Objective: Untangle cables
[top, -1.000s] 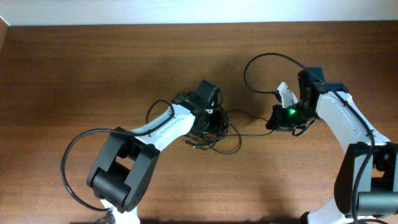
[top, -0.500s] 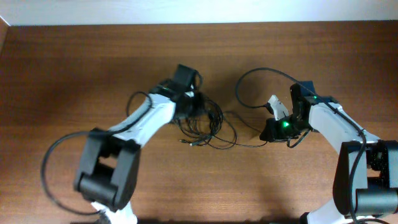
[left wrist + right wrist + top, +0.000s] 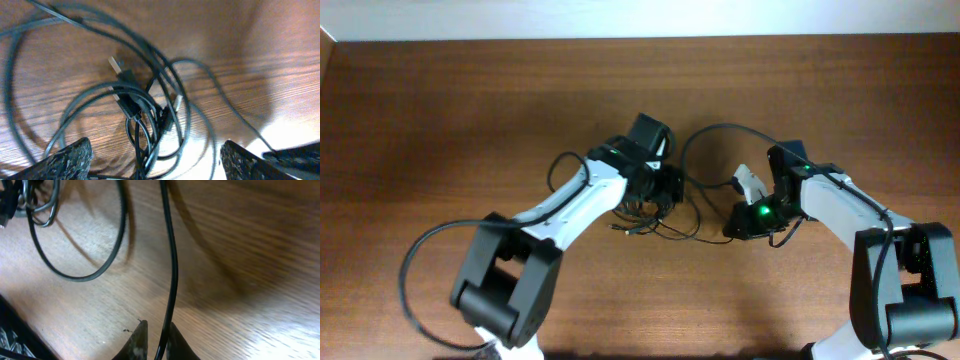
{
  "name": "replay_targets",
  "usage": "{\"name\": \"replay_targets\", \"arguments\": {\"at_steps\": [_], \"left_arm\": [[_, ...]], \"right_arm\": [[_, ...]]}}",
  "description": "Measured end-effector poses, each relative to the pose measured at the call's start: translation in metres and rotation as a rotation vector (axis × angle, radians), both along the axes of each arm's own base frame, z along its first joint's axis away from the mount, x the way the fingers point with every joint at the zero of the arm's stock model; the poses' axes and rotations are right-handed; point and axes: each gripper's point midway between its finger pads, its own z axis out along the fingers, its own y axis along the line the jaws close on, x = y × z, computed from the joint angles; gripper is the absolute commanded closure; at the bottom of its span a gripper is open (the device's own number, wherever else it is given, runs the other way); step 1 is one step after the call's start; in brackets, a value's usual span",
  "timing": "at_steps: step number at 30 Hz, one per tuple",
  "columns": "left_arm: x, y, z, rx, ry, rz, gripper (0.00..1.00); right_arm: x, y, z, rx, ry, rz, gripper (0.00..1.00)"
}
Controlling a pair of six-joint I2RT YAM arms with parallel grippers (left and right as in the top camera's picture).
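While the left gripper (image 3: 658,190) is held directly over them with its jaws spread wide, the cables (image 3: 655,215) are found near the middle of the wooden table (image 3: 430,110), heaped in a loose tangle between the two arms. Seen from above, the right gripper (image 3: 732,226) is placed low over the wood just beside the tangle, on the side toward its own arm. From the left wrist, the tangle is shown lying flat as several overlapping black loops, and a silvery plug (image 3: 115,64) is seen pointing up and to the left out of the knot where the loops cross. The left fingers (image 3: 70,157) are set one at each lower corner of that view, and nothing is held between them; the loops lie under the gap. From the right wrist, one cord (image 3: 170,265) is seen running down the view and passing between the right fingertips (image 3: 137,342), which are drawn narrow, close on either side of it. Whether that cord is actually pinched cannot be told. A wider loop (image 3: 80,275) of the tangle is laid on the table to the left of that cord, apart from the fingertips.
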Motion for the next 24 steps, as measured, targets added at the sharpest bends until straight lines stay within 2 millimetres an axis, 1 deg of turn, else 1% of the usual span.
{"name": "replay_targets", "arguments": {"at_steps": [1,4,5,6,7,9,12,14,15,17,18,19,20,21,22,23,24], "left_arm": [[-0.002,0.000,-0.009,0.023,0.007,-0.008,0.32],[-0.002,0.002,-0.032,0.065,0.030,-0.008,0.35],[0.000,0.001,-0.038,0.070,0.031,-0.006,0.49],[0.003,0.000,-0.039,0.070,0.024,-0.005,0.77],[0.006,0.000,-0.039,0.070,0.012,-0.005,1.00],[0.005,0.002,-0.044,0.082,0.026,0.001,1.00],[0.009,0.014,-0.037,0.093,0.054,0.025,1.00],[0.017,0.029,-0.027,0.093,0.069,0.067,1.00],[0.026,0.037,-0.016,0.084,0.056,0.091,1.00],[0.041,0.050,0.011,0.057,0.014,0.136,1.00],[0.050,0.057,0.031,0.027,-0.016,0.159,1.00],[0.058,0.065,0.050,-0.012,-0.046,0.181,0.96],[0.065,0.074,0.068,-0.057,-0.069,0.203,0.96],[0.069,0.082,0.081,-0.109,-0.079,0.214,0.96],[0.069,0.088,0.089,-0.149,-0.070,0.215,0.96],[0.065,0.092,0.089,-0.164,-0.045,0.211,0.93],[0.055,0.096,0.086,-0.171,0.003,0.197,0.89]], "right_arm": [[-0.001,0.002,0.000,0.000,-0.001,0.008,0.87],[-0.001,0.003,0.000,0.000,-0.001,0.013,0.87],[-0.002,0.004,0.000,0.000,-0.001,0.014,0.87],[-0.001,0.004,0.000,0.000,-0.001,0.014,0.87],[-0.001,0.004,0.000,0.000,-0.002,0.013,0.87],[-0.001,0.004,0.000,0.000,-0.003,0.013,0.87],[-0.001,0.004,0.000,0.000,-0.004,0.013,0.87],[-0.001,0.004,0.000,-0.001,-0.004,0.013,0.95],[-0.001,0.003,0.000,-0.003,-0.004,0.013,0.96],[-0.001,0.003,-0.001,-0.005,-0.003,0.014,0.96],[-0.001,0.003,-0.001,-0.007,-0.004,0.013,0.96],[-0.001,0.002,-0.001,-0.008,-0.001,0.009,0.95],[-0.001,0.002,-0.001,-0.011,0.001,0.005,0.79],[-0.001,0.002,-0.001,-0.012,0.006,-0.002,0.60],[-0.001,0.003,-0.001,-0.009,0.010,-0.009,0.48],[-0.001,0.005,0.001,0.008,0.016,-0.015,0.37],[0.000,0.010,0.004,0.045,0.015,-0.018,0.30]]}}
